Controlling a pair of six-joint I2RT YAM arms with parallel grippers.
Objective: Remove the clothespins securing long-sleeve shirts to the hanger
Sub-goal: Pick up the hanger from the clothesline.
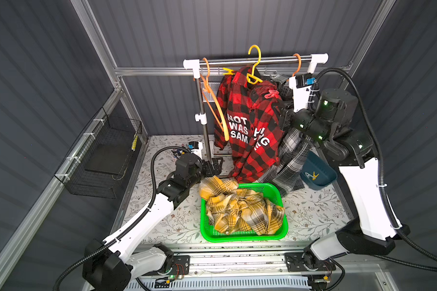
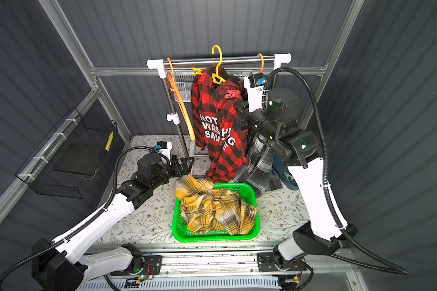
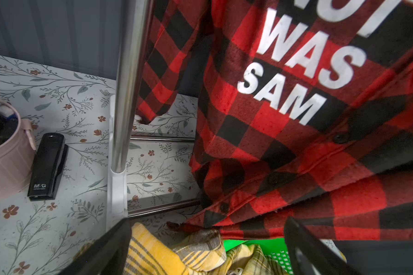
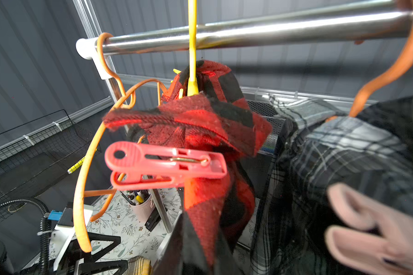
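Note:
The red-and-black shirt (image 1: 250,121) is on a yellow hanger (image 1: 254,65) lifted off the rail. A red clothespin (image 4: 165,164) clips its near shoulder and a yellow clothespin (image 1: 228,71) the far one. My right gripper (image 1: 279,110) is shut on red shirt fabric just below the red clothespin. The grey plaid shirt (image 1: 293,156) hangs behind on an orange hanger (image 1: 297,64), with a pink clothespin (image 4: 372,231) on it. The yellow plaid shirt (image 1: 242,209) lies in the green basket (image 1: 242,238). My left gripper (image 1: 216,165) stands open, low by the rack's foot, holding nothing.
An empty orange hanger (image 1: 213,100) dangles beside the rack's upright pole (image 1: 205,126). A blue bin (image 1: 323,176) at the right holds loose clothespins. A wire basket (image 1: 104,156) hangs on the left wall. A pink cup (image 3: 3,154) and a black stapler (image 3: 47,166) sit near the pole.

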